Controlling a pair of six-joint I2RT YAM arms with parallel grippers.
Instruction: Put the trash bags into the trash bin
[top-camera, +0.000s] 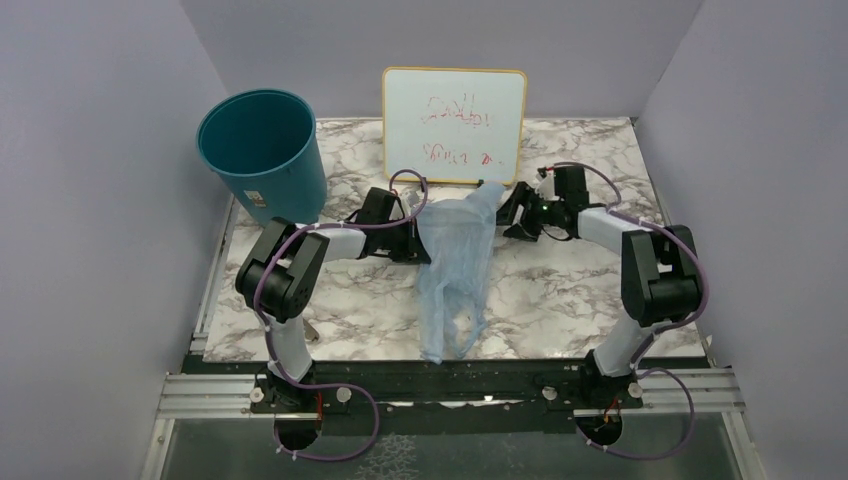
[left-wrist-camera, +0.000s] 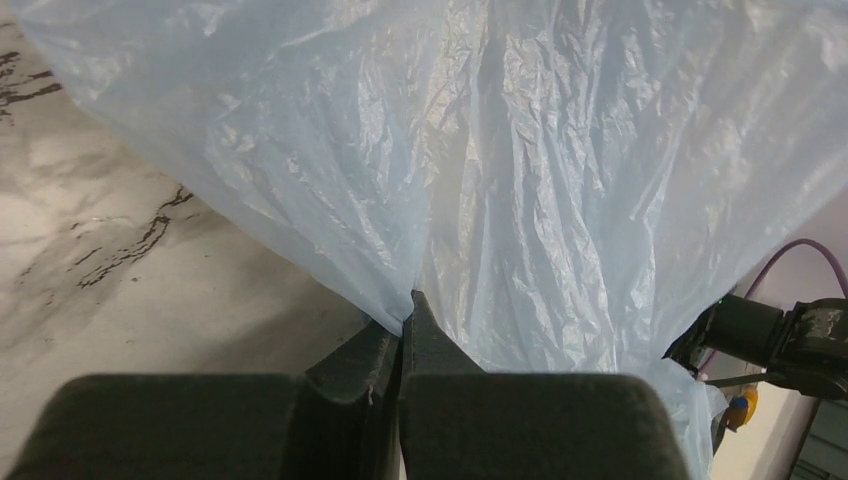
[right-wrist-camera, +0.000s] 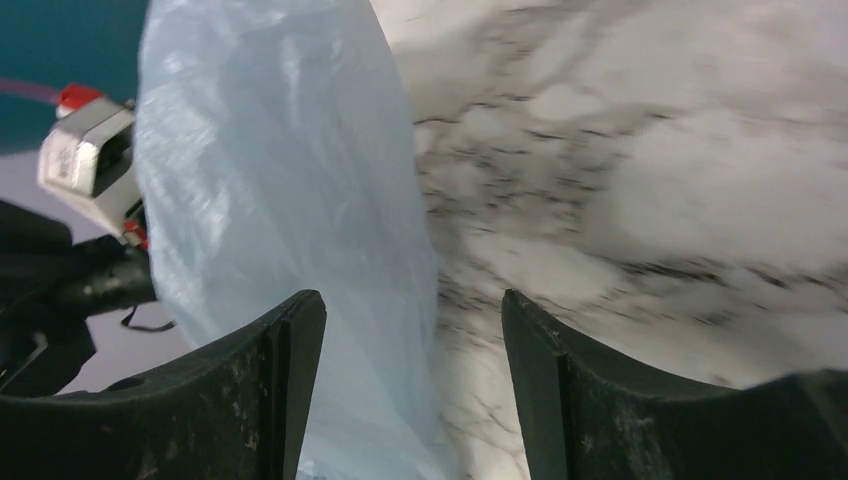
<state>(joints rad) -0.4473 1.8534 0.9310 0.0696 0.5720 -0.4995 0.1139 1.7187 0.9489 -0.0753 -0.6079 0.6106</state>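
The light-blue trash bag (top-camera: 455, 260) hangs lifted at the table's middle, its lower end trailing toward the near edge. My left gripper (top-camera: 418, 240) is shut on the bag's left edge; in the left wrist view the fingertips (left-wrist-camera: 410, 315) pinch the crinkly plastic (left-wrist-camera: 520, 150). My right gripper (top-camera: 505, 210) is open beside the bag's upper right; in the right wrist view the bag (right-wrist-camera: 270, 180) lies partly between its spread fingers (right-wrist-camera: 410, 310), not gripped. The teal trash bin (top-camera: 265, 150) stands upright at the back left, apart from both grippers.
A whiteboard (top-camera: 453, 125) with red scribbles leans against the back wall behind the bag. Purple walls close in on the left, right and back. The marble table (top-camera: 570, 290) has a metal rail along its near edge.
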